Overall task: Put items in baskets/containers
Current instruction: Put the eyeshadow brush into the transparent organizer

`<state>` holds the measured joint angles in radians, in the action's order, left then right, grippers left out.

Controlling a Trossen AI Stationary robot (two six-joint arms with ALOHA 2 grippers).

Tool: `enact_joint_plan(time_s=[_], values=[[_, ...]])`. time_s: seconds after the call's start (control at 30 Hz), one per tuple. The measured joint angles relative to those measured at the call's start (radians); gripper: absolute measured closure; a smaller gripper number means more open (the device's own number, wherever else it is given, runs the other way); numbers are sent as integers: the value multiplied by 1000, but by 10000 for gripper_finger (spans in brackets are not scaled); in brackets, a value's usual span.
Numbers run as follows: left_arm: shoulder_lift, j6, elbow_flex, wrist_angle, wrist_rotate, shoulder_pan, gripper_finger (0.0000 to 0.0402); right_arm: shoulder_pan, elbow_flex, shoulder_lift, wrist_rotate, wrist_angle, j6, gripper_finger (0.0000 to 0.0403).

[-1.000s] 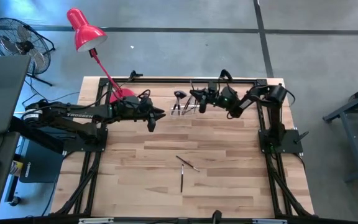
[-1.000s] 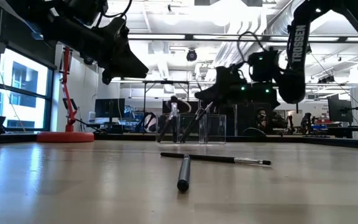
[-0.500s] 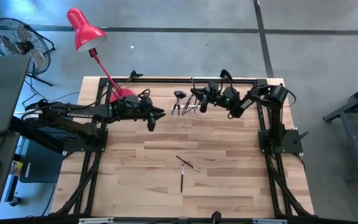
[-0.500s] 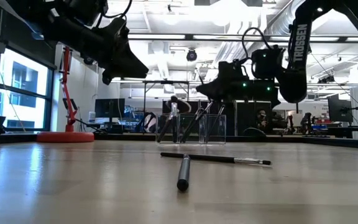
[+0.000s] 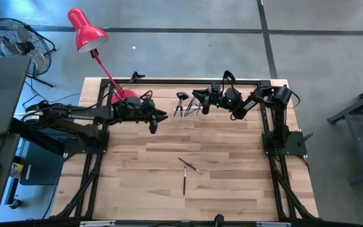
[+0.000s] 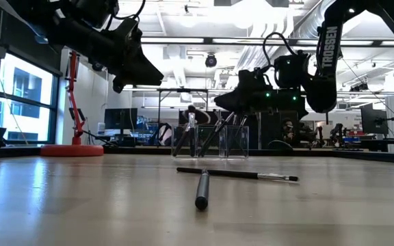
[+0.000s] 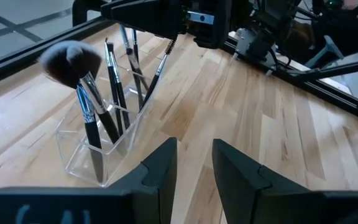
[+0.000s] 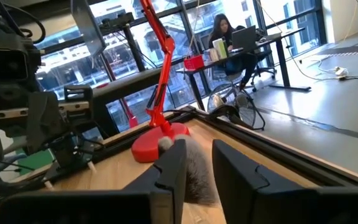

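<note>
Where brushes [image 7: 104,93] lean, clear holder [image 7: 104,152] looks nearly invisible.

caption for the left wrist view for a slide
Left gripper open, facing a clear holder of makeup brushes on the wood table.

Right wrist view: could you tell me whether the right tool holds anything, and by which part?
Apparently nothing: the right tool has its fingers apart, with only a fluffy brush head showing in the gap.

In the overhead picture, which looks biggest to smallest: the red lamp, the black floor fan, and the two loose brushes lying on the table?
1. Red lamp, head to base.
2. Black floor fan.
3. The two loose brushes: alike, no ranking.
</note>
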<state>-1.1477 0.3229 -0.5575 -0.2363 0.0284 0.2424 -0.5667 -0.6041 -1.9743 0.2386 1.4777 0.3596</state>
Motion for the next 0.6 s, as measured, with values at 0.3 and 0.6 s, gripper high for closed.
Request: enact_joint_plan(time_s=[0.3, 0.6], values=[[0, 0, 0, 0, 1, 0, 301, 0, 0, 6, 36, 88, 10, 326], [0, 0, 0, 0, 19, 0, 301, 22, 0, 246, 38, -150, -50, 331]])
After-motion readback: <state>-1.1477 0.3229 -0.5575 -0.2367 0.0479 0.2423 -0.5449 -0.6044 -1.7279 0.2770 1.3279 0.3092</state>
